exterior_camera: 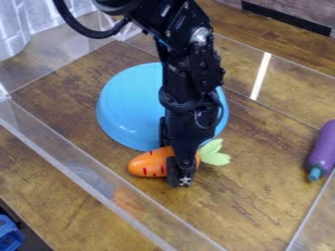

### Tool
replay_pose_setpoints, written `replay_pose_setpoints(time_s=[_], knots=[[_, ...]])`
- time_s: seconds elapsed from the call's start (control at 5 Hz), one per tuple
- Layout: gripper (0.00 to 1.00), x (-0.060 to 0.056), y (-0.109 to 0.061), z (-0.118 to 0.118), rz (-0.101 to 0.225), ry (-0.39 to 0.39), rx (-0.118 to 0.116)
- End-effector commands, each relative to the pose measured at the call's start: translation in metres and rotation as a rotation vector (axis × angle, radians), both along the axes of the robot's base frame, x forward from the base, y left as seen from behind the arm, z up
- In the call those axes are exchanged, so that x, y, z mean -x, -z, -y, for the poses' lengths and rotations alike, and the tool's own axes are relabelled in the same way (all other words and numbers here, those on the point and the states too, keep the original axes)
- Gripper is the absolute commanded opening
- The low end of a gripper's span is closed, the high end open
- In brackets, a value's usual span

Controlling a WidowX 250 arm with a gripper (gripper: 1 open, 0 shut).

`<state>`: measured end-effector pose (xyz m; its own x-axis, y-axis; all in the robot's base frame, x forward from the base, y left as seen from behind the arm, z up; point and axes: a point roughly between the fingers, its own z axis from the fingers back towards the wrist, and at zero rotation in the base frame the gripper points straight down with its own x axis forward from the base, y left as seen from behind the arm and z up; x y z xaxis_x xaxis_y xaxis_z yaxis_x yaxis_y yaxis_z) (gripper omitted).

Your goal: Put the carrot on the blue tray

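Where the wooden table shows near its front edge, carrot: small orange toy with dark stripe marks and light green leaves [151, 163], lying on the wood just beside the tray, off it.
Tray: large round light-blue plastic dish [120, 106], partly hidden behind the arm.
Gripper: black, jointed metal-and-plastic [181, 175], lowered over the carrot beside the tray; whether wide or closed on it, cannot tell.
Purple toy: smooth, elongated, eggplant-like [323, 149], lying to the right of the tray, well apart.

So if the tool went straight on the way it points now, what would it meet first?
The tool points down over the carrot, so likely the carrot first, then the table; one view leaves the exact depth unclear.
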<state>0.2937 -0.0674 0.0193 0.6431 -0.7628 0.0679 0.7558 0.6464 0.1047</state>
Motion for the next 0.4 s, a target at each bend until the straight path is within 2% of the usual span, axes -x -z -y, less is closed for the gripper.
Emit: replay_pose_setpoints(time_s=[0.0, 0.2], knots=[[0.00, -0.0096, -0.0126, -0.0047, 0.034, -0.015, 0.003], [0.00, -0.0104, -0.0161, -0.0068, 0.028, -0.016, -0.006]])
